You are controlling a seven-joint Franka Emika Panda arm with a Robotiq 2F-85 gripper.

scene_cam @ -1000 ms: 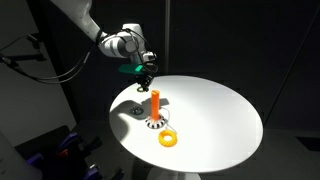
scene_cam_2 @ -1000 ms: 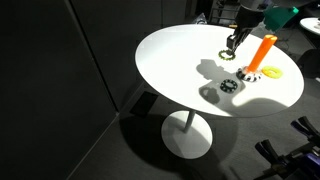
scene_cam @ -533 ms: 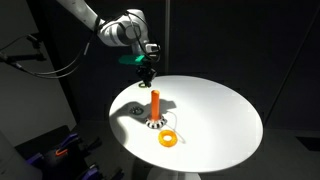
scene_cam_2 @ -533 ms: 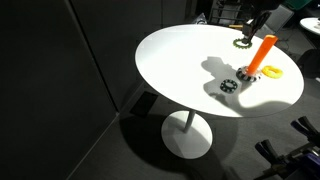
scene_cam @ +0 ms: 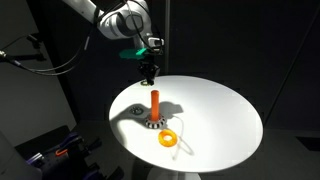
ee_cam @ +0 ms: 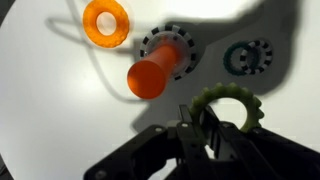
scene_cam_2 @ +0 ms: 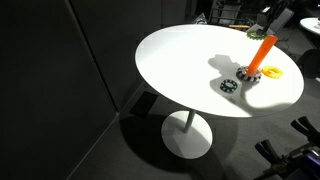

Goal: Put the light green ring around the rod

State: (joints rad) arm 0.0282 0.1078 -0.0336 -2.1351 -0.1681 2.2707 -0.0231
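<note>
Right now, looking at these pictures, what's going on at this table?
The robot's tool grips the light green ring by its rim, in the air above the white table. The ring is not yet around the rod, which stands upright below. An orange ring and a dark toothed ring lie near the rod's base.

Two elevated exterior views and close overhead wrist view, all sharing the rod (scene_cam: pixel 155 102)

The gripper (scene_cam: pixel 148 77) has been raised away from the tabletop (scene_cam: pixel 220 115), toward the top of the frame. The light green ring (ee_cam: pixel 227 108), clamped in the jaws, has been carried up with it, closer to the rod (scene_cam: pixel 155 102).
</note>
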